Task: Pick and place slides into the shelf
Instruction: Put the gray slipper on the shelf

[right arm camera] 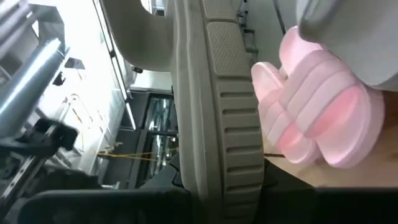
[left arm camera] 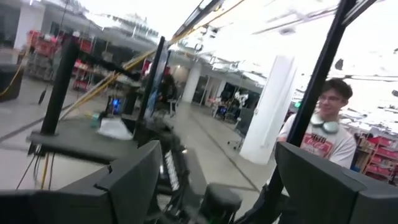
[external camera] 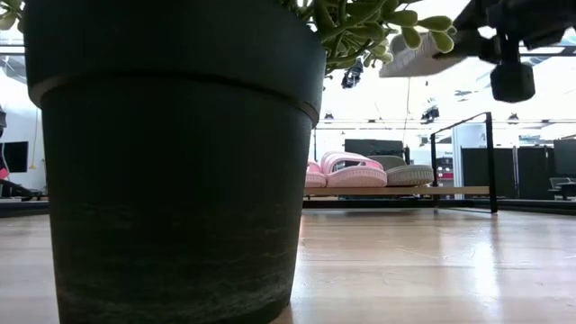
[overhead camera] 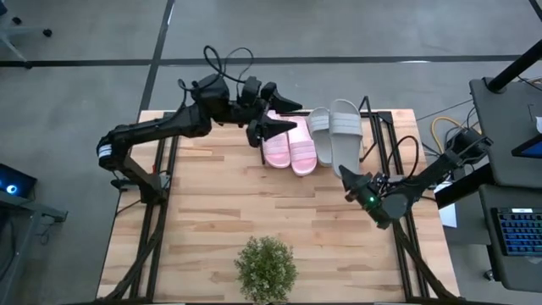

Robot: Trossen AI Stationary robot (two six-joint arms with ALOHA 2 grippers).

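Plant (overhead camera: pixel 266 269) up front — person (left arm camera: pixel 325 127) off to the right

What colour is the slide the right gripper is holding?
Light grey slide, held by the right gripper; it shows best in the high view.

High cam looks straight down on whole tabletop (overhead camera: pixel 220 212), both arms in shot. Low cam sits at tabletop level just behind the plant pot (external camera: pixel 171 171), facing level across to the shelf (external camera: pixel 396 191); shares pink slides (external camera: pixel 346 171) w/ high and right wrist views. Left wrist cam faces out into room, person (left arm camera: pixel 323 130) in shot; right wrist cam is v. close under a grey slide (right arm camera: pixel 217 112).
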